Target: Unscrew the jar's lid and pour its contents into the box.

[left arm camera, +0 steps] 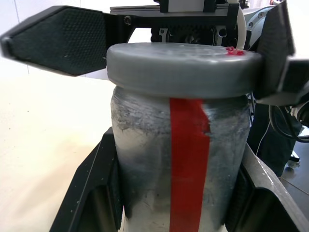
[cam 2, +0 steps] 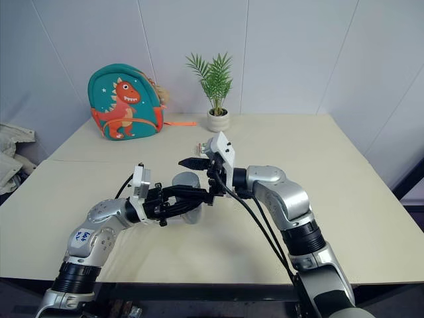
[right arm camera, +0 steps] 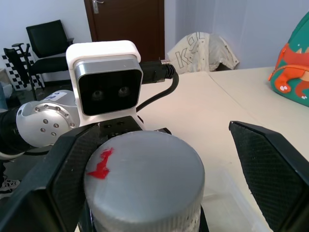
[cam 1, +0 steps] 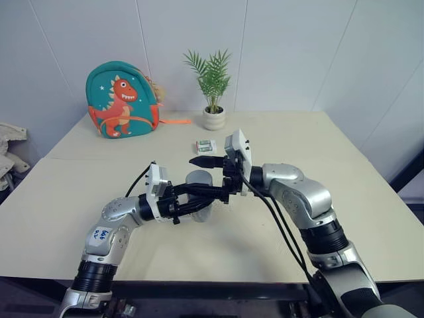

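Jar (left arm camera: 178,169): you are holding it upright above the table (cam 1: 371,199), left gripper (cam 1: 211,194) pinching its silvery-grey body; it is looking rigid, light and smooth, so it is likely slipping under twist.
Lid (right arm camera: 145,179): you are framing it with the right gripper (cam 1: 213,173), jaws spread wide on either side, not yet touching; take the rim.
Mark: red stripe is running down the jar's side.

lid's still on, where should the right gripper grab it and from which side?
Grip the lid by its round rim, fingers on opposite sides. Come in level from the side facing away from the left gripper, which holds the jar upright by its body below.
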Controlling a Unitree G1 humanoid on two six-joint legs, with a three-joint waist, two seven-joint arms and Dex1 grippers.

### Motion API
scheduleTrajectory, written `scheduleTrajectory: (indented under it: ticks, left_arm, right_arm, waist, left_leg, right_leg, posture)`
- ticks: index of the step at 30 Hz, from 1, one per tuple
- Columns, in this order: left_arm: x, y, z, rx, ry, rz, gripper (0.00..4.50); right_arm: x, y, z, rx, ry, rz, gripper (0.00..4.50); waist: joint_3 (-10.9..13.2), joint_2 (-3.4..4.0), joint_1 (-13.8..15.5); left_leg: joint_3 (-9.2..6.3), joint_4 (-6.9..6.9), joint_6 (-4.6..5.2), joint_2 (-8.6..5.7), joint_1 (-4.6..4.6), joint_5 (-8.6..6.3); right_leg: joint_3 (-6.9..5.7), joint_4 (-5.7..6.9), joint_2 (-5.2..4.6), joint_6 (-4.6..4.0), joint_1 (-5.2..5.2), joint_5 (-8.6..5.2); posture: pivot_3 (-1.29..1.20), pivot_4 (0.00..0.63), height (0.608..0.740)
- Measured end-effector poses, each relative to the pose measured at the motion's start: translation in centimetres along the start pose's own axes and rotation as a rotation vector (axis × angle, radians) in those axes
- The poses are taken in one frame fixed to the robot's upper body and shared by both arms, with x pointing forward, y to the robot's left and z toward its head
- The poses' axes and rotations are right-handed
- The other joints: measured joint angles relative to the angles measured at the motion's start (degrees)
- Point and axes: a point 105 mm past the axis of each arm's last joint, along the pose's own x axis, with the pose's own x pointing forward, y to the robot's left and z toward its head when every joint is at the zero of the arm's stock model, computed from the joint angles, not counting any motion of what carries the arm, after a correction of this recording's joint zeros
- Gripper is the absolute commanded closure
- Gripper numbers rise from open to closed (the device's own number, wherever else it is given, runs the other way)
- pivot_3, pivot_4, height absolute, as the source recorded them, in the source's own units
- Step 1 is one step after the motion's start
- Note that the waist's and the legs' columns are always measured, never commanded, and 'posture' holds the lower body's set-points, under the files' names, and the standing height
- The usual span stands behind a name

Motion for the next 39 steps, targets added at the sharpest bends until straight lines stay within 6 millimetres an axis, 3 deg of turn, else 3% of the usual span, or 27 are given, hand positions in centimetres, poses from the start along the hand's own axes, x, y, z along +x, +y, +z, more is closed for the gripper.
scheduleTrajectory:
  ticks: [8,13,18,24,27,33,39]
  left_arm:
    - [-0.1,0.2,-0.1,-0.003,0.002,0.02,2.44]
    - [-0.2,-0.1,0.1,0.013,-0.004,0.0,2.44]
    - [-0.1,-0.2,0.0,0.012,-0.003,-0.009,2.44]
    - [-0.1,-0.2,0.0,0.013,0.0,-0.008,2.44]
    - [-0.1,-0.2,0.0,0.013,0.0,-0.008,2.44]
    - [-0.1,-0.2,0.0,0.013,0.0,-0.004,2.44]
    - [0.0,-0.2,0.0,0.011,0.001,-0.013,2.44]
  right_arm:
    - [-3.0,-0.7,-0.3,-0.01,0.036,0.012,0.02]
    - [-7.1,-3.8,-1.1,0.04,0.052,-0.164,0.02]
    - [-8.1,-3.5,-1.9,0.082,0.069,-0.162,0.02]
    - [-6.9,-1.3,-0.2,0.075,0.021,-0.046,0.02]
    - [-5.4,-0.4,0.0,0.062,0.01,-0.01,0.02]
    - [-2.2,0.4,-0.1,0.041,0.02,0.001,0.02]
    - [-0.9,0.7,-0.1,0.023,0.032,0.006,0.02]
  waist:
    - [0.0,0.0,0.0]
    - [0.0,0.0,0.1]
    - [0.0,0.02,-0.2]
    - [0.0,0.02,0.0]
    - [0.0,0.02,-0.1]
    - [0.0,0.02,0.0]
    - [0.0,0.02,0.0]
  left_leg:
    - [0.01,0.01,0.0,0.0,0.01,0.0]
    - [0.01,0.01,0.0,-0.01,0.0,0.0]
    - [0.04,0.0,0.0,0.01,0.01,0.0]
    - [0.03,0.03,0.0,0.0,0.01,0.0]
    - [0.03,0.03,0.0,0.01,0.02,0.0]
    - [0.02,0.03,0.0,0.0,0.0,0.0]
    - [0.02,0.03,0.0,0.0,0.0,0.0]
  right_leg:
    - [0.0,0.0,0.0,0.0,0.02,0.0]
    - [0.0,-0.02,0.0,0.0,0.02,0.0]
    - [0.04,0.0,0.02,0.0,-0.01,0.0]
    - [0.04,0.0,0.01,0.02,0.01,0.0]
    - [0.04,0.0,0.02,0.01,0.01,0.0]
    - [0.04,0.0,0.0,0.01,0.01,0.0]
    - [0.03,0.0,0.01,0.01,0.0,0.0]
  posture:
    - [0.0,0.15,0.74]
    - [0.0,0.15,0.74]
    - [0.0,0.15,0.74]
    - [0.0,0.15,0.74]
    - [0.0,0.15,0.74]
    - [0.0,0.15,0.74]
    - [0.0,0.15,0.74]
